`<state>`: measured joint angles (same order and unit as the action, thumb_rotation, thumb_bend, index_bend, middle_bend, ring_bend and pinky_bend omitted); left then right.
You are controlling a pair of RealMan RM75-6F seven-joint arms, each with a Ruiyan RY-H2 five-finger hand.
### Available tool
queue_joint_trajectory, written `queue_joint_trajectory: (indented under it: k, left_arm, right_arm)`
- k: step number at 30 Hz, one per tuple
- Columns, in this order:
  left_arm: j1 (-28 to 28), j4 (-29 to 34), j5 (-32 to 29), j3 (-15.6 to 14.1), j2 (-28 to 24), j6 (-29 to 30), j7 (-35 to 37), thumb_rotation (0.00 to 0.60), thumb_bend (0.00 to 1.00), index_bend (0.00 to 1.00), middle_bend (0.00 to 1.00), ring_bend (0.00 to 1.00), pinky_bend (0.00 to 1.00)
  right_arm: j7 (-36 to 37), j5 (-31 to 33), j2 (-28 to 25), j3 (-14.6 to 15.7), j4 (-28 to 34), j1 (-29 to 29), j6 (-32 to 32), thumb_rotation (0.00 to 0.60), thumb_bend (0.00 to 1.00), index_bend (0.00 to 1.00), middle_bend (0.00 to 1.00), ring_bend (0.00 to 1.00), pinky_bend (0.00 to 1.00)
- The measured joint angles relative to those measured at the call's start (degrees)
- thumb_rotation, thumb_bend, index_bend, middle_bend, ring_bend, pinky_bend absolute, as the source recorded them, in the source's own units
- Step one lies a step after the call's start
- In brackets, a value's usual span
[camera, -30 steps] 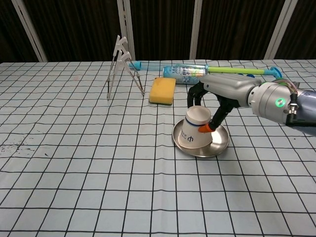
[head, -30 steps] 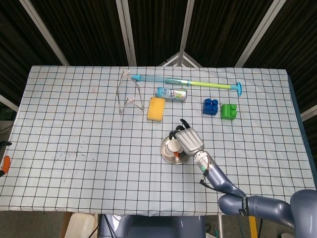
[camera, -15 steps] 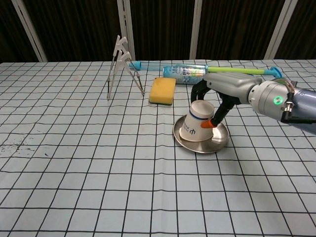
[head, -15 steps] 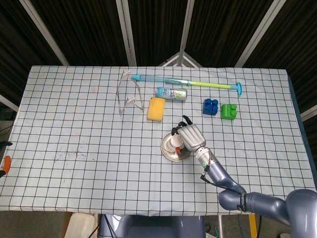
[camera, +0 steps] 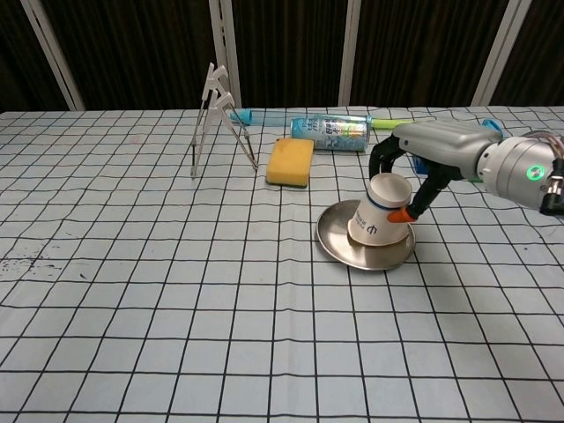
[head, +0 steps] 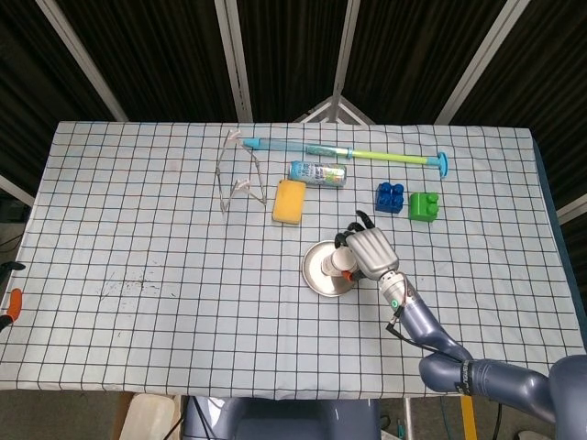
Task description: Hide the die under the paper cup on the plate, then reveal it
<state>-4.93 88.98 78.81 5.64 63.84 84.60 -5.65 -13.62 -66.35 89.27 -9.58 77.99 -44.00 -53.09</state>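
Right hand: the right hand (camera: 425,167) reaches in from the right, its fingers (camera: 414,206) wrapped around the paper cup (camera: 380,220), holding it near the closed end.
Paper cup: upside down and tilted, closed end leaning up and to the right, open rim down on the right part of the plate (camera: 339,248); in the head view the cup (head: 344,264) shows only partly beside the hand (head: 371,254).
Plate: round and metal, on the checked surface (camera: 176,291), just near of the yellow sponge (camera: 291,161).
Die: cannot tell where it is; neither view shows it.
Left hand: only its fingers seen, at the left edge of the head view.
Far side: a folding metal stand (camera: 216,119) to the left of the sponge, a can (camera: 330,132) lying on its side to its right, and a long blue-and-green stick (head: 348,152) behind them.
Far right: a blue block (head: 390,197) and a green block (head: 424,205) just beside each other.
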Motion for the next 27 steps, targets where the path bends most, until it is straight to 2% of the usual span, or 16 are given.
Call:
queue_joint_trajectory:
  k: [12,27]
  left_arm:
    - [-0.02,0.09,0.13,-0.05,-0.01,0.03,0.05,0.6,0.7,0.32,0.0,0.0,0.12]
    - [0.07,-0.04,0.32,-0.02,-0.28,0.18,1.03,0.6,0.7,0.32,0.0,0.0,0.12]
  right_arm:
    - [-0.14,-1.35,-1.72,1.73,3.66,1.35,-0.17,0.6,0.35,0.55,0.5,0.25,0.0]
    - [-0.06,-1.57,2.46,-0.32,2.74,-1.44,1.73,0.6,0.35,0.55,0.5,0.25,0.0]
